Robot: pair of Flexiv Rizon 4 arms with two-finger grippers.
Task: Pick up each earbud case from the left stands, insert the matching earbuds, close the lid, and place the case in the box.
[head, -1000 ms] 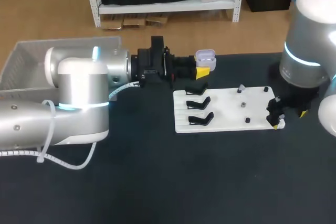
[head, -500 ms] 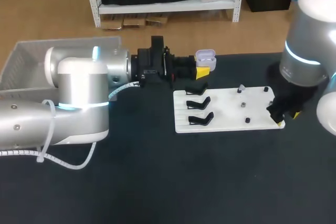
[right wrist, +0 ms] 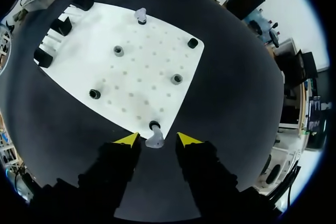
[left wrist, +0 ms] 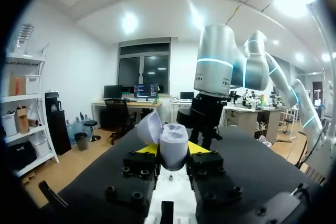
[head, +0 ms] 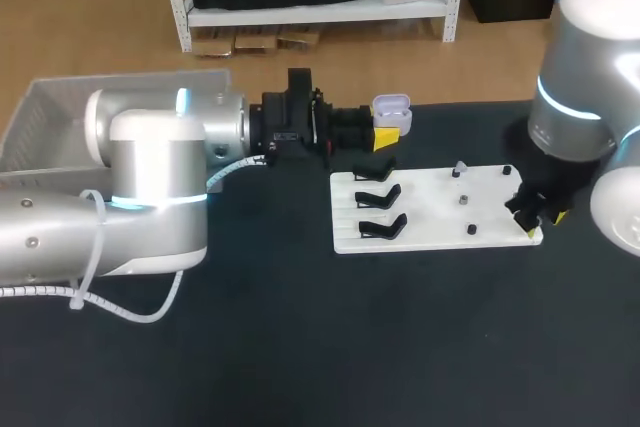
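My left gripper (left wrist: 173, 151) is shut on a pale lavender earbud case (left wrist: 173, 144), held off the table with its lid (left wrist: 149, 128) open. The head view shows that case (head: 391, 110) behind the white board (head: 430, 232), at my left gripper (head: 385, 133). My right gripper (right wrist: 157, 140) hangs over the board's near right corner, fingers apart, with a small whitish earbud (right wrist: 155, 140) between the yellow tips and a narrow gap on each side. That earbud sits beside a black socket (right wrist: 154, 125). A second earbud (right wrist: 140, 15) stands at the board's far edge. My right gripper (head: 537, 211) is at the board's right end.
Three black stands (head: 379, 197) line the board's left side, with no cases on them. Several small black sockets (right wrist: 118, 51) dot the board (right wrist: 136, 82). A grey mesh box (head: 50, 117) sits off the table's far left, behind my left arm.
My right gripper's fingers have narrowed around the earbud at the board's corner, and the arm has shifted slightly. My left arm and the case have not moved.
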